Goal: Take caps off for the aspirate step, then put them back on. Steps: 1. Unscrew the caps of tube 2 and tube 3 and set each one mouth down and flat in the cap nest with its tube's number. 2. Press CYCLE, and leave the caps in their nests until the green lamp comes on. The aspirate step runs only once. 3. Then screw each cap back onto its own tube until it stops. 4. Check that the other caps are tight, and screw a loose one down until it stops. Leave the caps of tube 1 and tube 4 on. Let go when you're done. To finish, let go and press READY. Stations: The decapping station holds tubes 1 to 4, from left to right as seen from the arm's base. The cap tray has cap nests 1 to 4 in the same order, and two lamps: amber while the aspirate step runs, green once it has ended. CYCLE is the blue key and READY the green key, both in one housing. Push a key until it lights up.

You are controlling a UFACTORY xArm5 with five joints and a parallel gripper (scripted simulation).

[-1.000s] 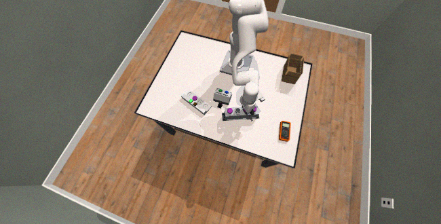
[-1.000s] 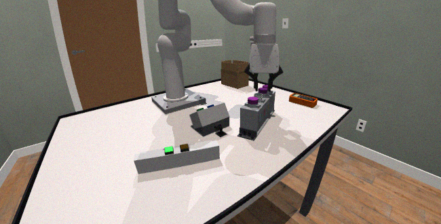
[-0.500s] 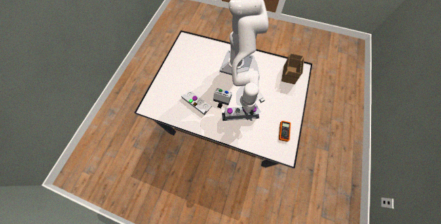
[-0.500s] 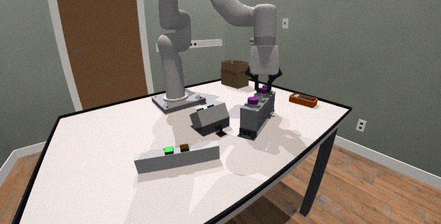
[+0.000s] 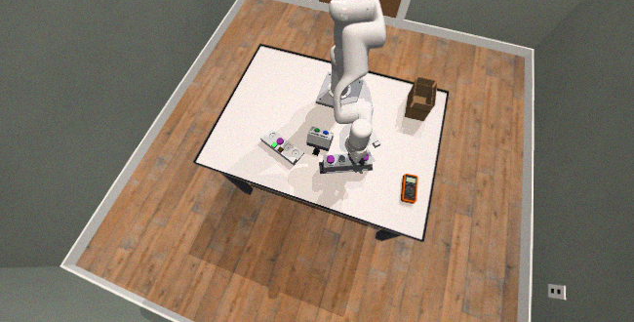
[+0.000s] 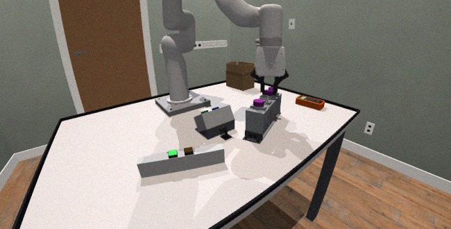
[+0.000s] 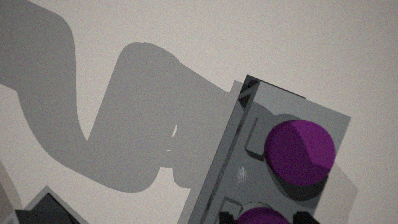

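Note:
The grey decapping station stands at the table's front, and it also shows in the exterior view. My gripper points straight down over it and is shut on a purple cap that sits on the second tube from the station's far end. The end tube beside it carries its purple cap. The tube at the other end is capped too, and the tube next to that one looks open. The cap tray holds one purple cap. Its green lamp is lit.
The key housing with a green key and a blue key stands between tray and station. A cardboard box is at the back right. An orange multimeter lies near the front right edge.

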